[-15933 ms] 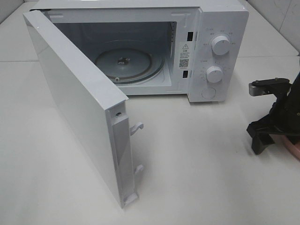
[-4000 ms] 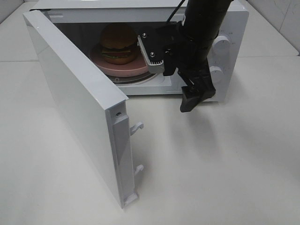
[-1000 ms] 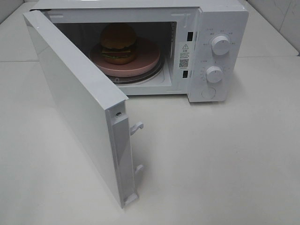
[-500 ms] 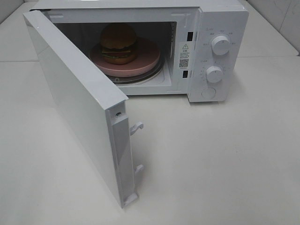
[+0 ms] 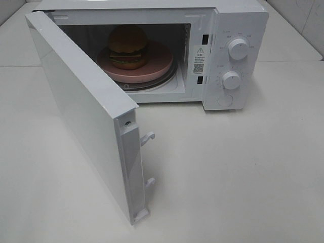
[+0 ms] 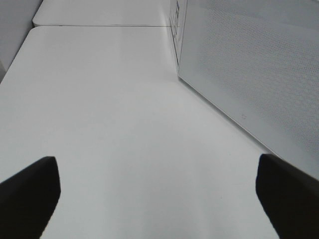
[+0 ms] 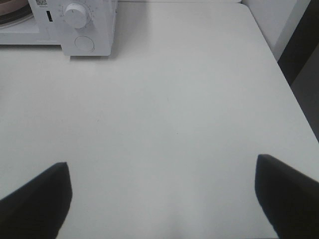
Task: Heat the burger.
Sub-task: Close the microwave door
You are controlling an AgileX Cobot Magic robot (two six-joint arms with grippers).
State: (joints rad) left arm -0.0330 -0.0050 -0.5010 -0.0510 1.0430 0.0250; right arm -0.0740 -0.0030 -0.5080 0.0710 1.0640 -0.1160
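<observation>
— White tabletop (image 5: 243, 167) all around. Where is the burger (image 5: 128, 46)?
— Inside the microwave (image 5: 243, 20), sitting upright toward the back of a round pink plate (image 5: 159, 68). Brown bun on top, green lettuce edge and dark patty below.
— And the plate?
— It lies on the glass turntable (image 5: 152, 84), whose rim shows just beneath the plate's front edge.
— Is the door (image 5: 81, 106) shut?
— No, it stands swung wide to the left, its edge with two latch hooks (image 5: 147, 137) facing the high camera. Two white dials (image 5: 238, 48) and a round button (image 5: 225, 100) sit on the panel to the right of the cavity.
— The left pincer (image 6: 159, 199)?
— Spread wide: its dark fingers (image 6: 30, 194) sit at the two sides of the wrist view, holding nothing, over bare tabletop beside the door's dotted outer face.
— The right pincer (image 7: 159, 199)?
— Also spread wide and empty, above bare tabletop, well apart from the microwave's control panel (image 7: 87, 25).
</observation>
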